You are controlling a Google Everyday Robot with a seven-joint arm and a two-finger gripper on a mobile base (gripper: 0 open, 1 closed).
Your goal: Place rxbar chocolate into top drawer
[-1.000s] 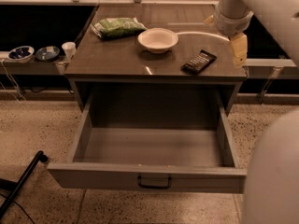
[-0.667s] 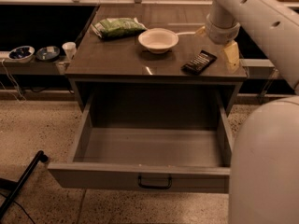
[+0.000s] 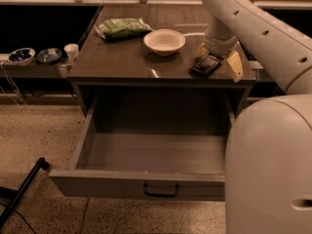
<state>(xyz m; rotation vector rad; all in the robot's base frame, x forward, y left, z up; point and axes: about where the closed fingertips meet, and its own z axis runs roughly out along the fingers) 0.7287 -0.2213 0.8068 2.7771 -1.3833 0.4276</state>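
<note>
The rxbar chocolate (image 3: 205,65), a small flat black bar with white lettering, lies on the right front part of the brown cabinet top (image 3: 122,62). My gripper (image 3: 218,58) hangs just over it, open, with one yellowish finger (image 3: 201,50) at the bar's left and the other finger (image 3: 234,66) at its right. The bar rests on the top and is not lifted. The top drawer (image 3: 97,184) is pulled fully out below, its grey inside bare, with a dark handle (image 3: 161,189) at the centre of the front panel.
A white bowl (image 3: 165,41) and a green crinkled snack bag (image 3: 122,27) sit further back on the top. Two small bowls (image 3: 22,55) and a cup (image 3: 71,50) stand on a low shelf at left. A black pole (image 3: 22,191) lies on the floor. My body (image 3: 268,169) fills the lower right.
My arm has swung left and come down, so the gripper went from beside the cabinet's right edge to straddling the rxbar. The bar and drawer have not moved.
</note>
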